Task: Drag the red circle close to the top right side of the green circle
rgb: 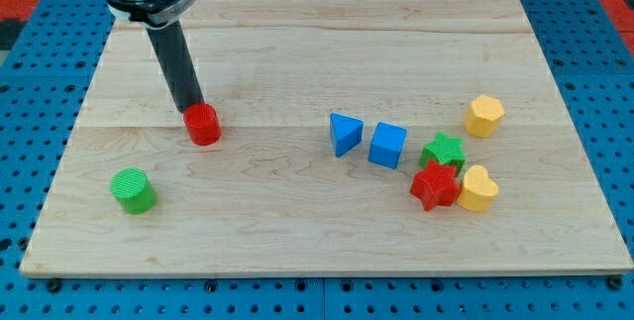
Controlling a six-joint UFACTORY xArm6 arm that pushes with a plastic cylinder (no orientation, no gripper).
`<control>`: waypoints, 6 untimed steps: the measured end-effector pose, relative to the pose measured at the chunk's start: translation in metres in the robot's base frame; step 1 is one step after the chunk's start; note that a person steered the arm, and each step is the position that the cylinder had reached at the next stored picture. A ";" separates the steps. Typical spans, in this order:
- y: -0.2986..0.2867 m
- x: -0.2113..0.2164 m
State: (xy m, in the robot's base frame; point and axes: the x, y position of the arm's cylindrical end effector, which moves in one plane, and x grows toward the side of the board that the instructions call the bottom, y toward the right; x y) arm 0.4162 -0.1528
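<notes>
The red circle [203, 124] sits on the wooden board [297, 231], left of centre. My tip [190, 109] stands right at its upper left edge, touching or almost touching it. The green circle [132, 190] lies lower left of the red circle, about a block's width of bare board between them. The dark rod rises from the tip up towards the view's top left.
A blue triangle [345, 133] and a blue cube [387, 145] sit at mid-board. On the right are a green star [443, 151], a red star [434, 185], a yellow heart [479, 188] and a yellow hexagon [484, 115].
</notes>
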 end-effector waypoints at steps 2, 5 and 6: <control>0.038 -0.019; -0.009 0.040; -0.001 0.017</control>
